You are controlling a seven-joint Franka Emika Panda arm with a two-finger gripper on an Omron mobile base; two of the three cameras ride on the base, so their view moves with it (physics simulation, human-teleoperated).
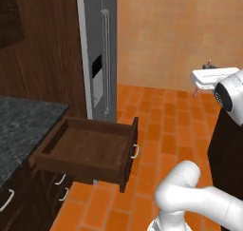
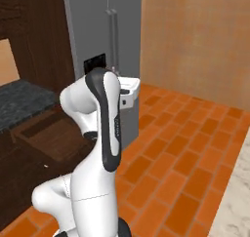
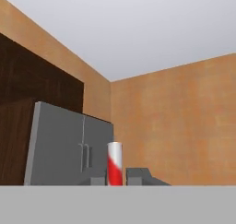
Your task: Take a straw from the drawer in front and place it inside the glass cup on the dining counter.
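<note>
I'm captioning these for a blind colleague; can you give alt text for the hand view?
A red-and-white striped straw stands clamped between the shut gripper's dark fingertips. Behind it are a grey two-door fridge, dark wood cabinets and orange walls.

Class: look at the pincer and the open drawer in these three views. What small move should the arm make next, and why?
Probably carry on toward the dining counter. The pincer is shut on the straw, which stands upright between its fingertips. The drawer is open with nothing inside, so the pick-up looks done. The glass cup isn't visible, so the arm must find it first.
</note>
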